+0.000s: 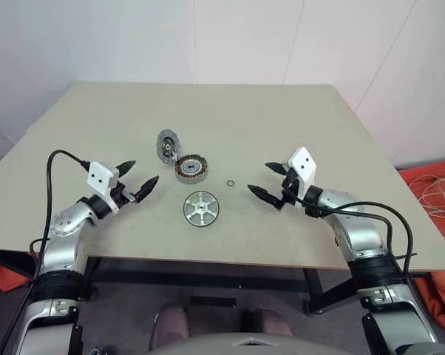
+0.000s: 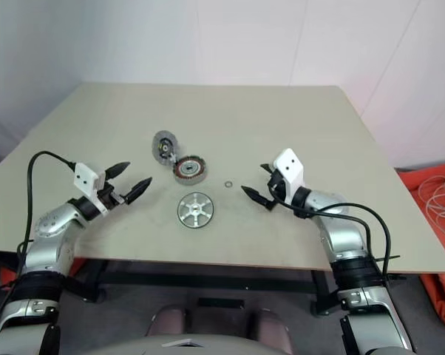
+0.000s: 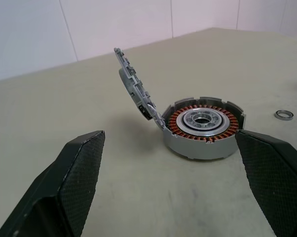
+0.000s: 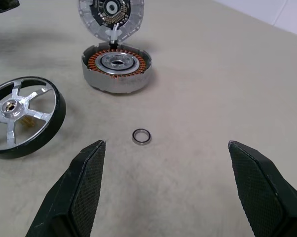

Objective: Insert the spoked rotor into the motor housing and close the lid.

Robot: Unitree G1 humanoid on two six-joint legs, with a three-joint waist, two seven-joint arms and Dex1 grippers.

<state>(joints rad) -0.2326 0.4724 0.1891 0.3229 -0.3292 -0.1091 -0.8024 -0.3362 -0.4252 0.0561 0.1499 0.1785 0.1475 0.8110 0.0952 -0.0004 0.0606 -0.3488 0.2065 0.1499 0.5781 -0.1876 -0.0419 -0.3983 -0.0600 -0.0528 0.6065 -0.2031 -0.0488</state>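
Flanking the motor housing (image 1: 191, 168), both the left gripper (image 1: 137, 178) and the right gripper (image 1: 266, 180) hang spread, empty; lid (image 1: 167, 143) propped against it, spoked rotor (image 1: 201, 208) and small loose ring (image 1: 230, 183) lying near it.

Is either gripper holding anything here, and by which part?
Nothing is held. The left gripper and right gripper are open, apart from the spoked rotor.

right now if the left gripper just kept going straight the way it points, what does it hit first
Most likely the motor housing: it sits in line between the open left gripper's fingers, with the lid standing tilted at its far edge. Bare table lies before it. Depth is hard to judge, so it may pass just above.
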